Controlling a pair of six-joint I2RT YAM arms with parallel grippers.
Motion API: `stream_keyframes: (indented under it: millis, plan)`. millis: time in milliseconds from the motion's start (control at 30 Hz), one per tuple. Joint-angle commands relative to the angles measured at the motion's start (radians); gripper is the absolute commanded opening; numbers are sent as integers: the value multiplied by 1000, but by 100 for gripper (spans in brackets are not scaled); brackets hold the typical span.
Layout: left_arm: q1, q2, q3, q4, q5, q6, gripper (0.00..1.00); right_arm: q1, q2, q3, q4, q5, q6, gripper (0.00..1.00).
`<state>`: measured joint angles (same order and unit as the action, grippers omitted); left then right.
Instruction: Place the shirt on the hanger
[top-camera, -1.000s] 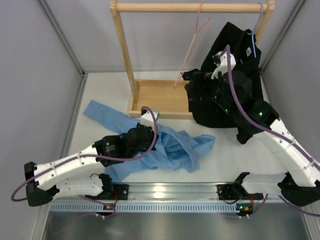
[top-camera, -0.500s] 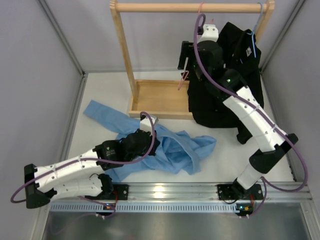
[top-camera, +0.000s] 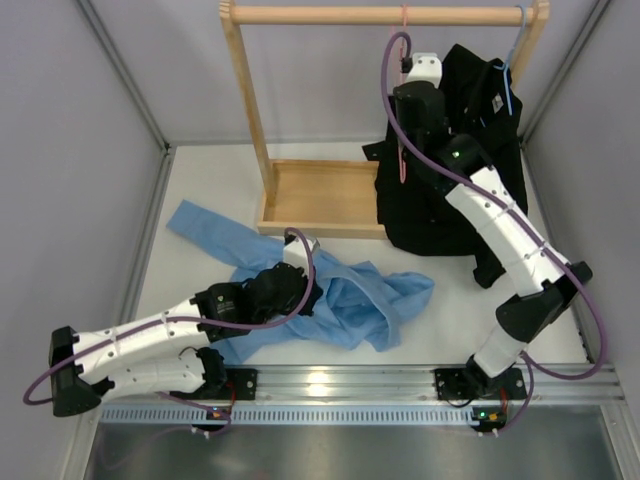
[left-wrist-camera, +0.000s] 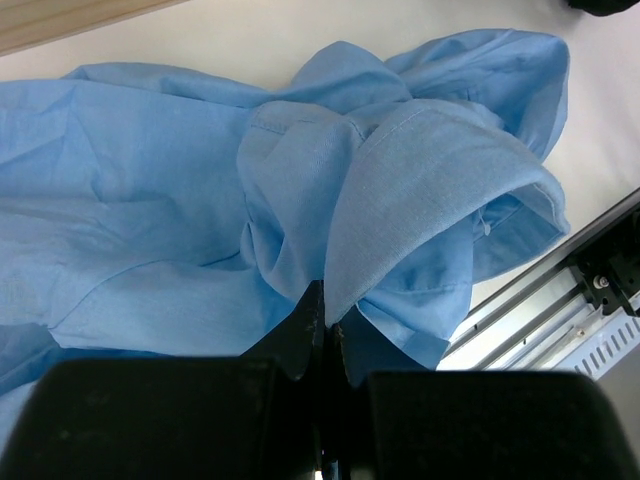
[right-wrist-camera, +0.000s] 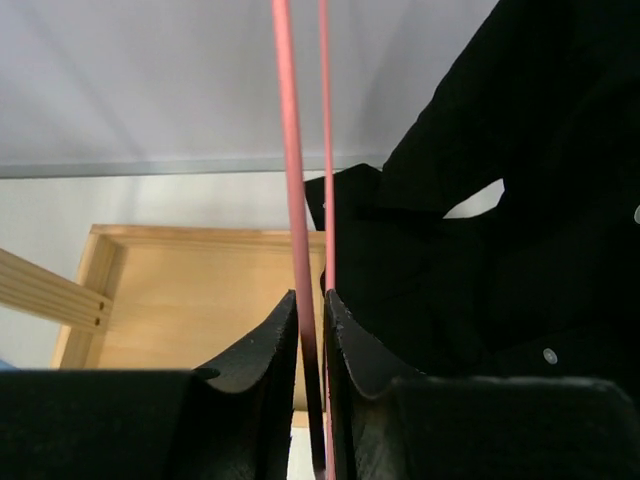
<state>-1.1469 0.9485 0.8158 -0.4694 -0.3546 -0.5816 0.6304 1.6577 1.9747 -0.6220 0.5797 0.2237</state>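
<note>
The light blue shirt (top-camera: 350, 295) lies crumpled on the table near the front. My left gripper (top-camera: 305, 285) is shut on a fold at its collar (left-wrist-camera: 420, 180), lifting that fold slightly; in the left wrist view the gripper (left-wrist-camera: 325, 312) pinches the cloth between its tips. The pink hanger (top-camera: 401, 160) hangs by its hook from the wooden rod (top-camera: 330, 15). My right gripper (top-camera: 399, 150) is raised beside it, and in the right wrist view the gripper (right-wrist-camera: 312, 300) is closing its jaws on the hanger's (right-wrist-camera: 290, 150) thin wires.
A black shirt (top-camera: 470, 190) hangs on a light blue hanger (top-camera: 510, 85) just right of the pink one, touching my right arm. The rack's wooden tray base (top-camera: 320, 195) sits below. Grey walls close in both sides; a metal rail (top-camera: 330, 380) runs along the front.
My right arm moved from the black shirt over to the pink hanger, and its jaws are closing from wide open onto the wires. The left gripper stayed shut on the shirt, shifting slightly.
</note>
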Motion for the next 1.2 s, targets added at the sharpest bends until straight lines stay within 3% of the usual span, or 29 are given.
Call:
stream_keyframes:
  millis: [0,100,133,167,200,767,1167]
  plan:
    - [1,4,-12,58,17,-17,0,-24,-47,-11,5,-40,-14,15]
    - [-1,1,-14,57,20,-18,0,-38,-58,-31,5,-63,-12,14]
    - [-1,-1,-15,57,20,-17,0,-40,-59,-34,5,-66,-14,11]
    - [-1,-4,-15,55,20,-17,0,-41,-65,-40,5,-69,-17,1]
    - [-1,-5,-15,55,20,-17,0,-41,-67,-42,5,-69,-18,0]
    - [-1,-5,-13,63,-1,-40,0,-47,-118,29,13,-153,-176,0]
    - [-1,1,-10,69,-30,-64,0,-61,-168,64,47,-297,-267,0]
